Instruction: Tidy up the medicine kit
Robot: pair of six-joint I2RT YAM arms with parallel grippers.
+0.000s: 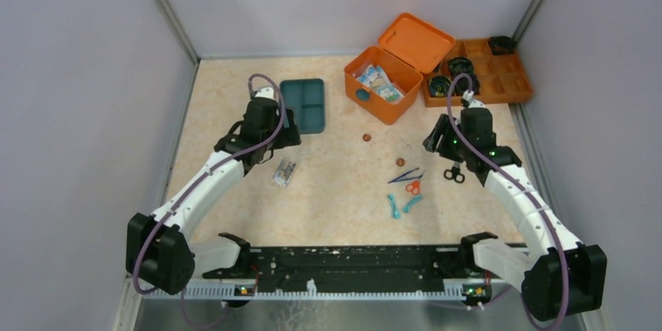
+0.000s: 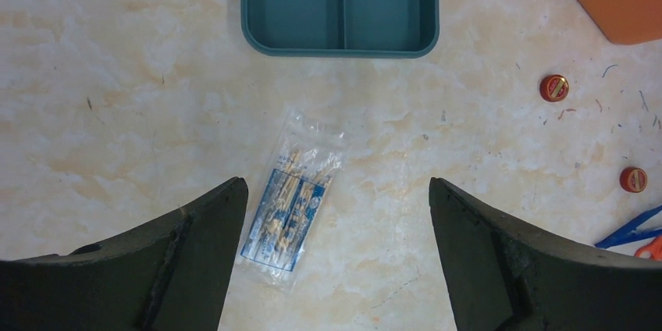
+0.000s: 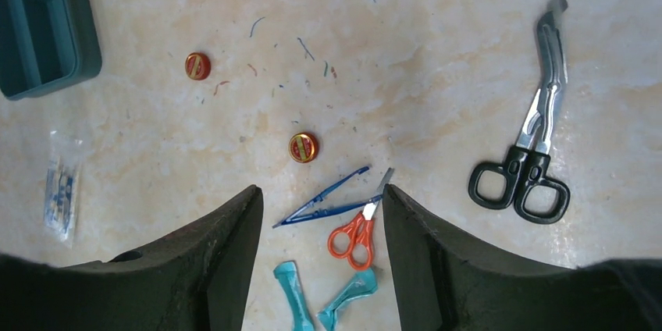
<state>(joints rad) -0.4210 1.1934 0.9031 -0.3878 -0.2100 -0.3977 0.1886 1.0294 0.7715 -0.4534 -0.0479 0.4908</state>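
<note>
Toward the far right corner of the beige marbled worktop (image 1: 336, 214) stands the medicine kit (image 1: 380, 86), an orange plastic box with its hinged lid thrown back and a few packets inside. A flat orange divided tray (image 1: 511, 85) lies just beside it against the right edge, and a teal plastic compartment tray (image 1: 304, 104) sits nearer the far left. The loading step looks only partly done, since loose items lie across the middle. The left gripper (image 2: 337, 186) hangs with fingers spread wide and empty over a clear plastic sachet of swabs (image 2: 295, 190), probably the next pick: it calls for a straight descent and a pinch across the packet's narrow width. The right gripper (image 3: 322, 190), fingers moderately open and holding nothing, hovers above blue plastic tweezers (image 3: 324, 198) and small orange-handled scissors (image 3: 353, 239), with black-handled shears (image 3: 533, 136) off toward the right edge and two small red round tins (image 3: 304, 147) near the centre.
</note>
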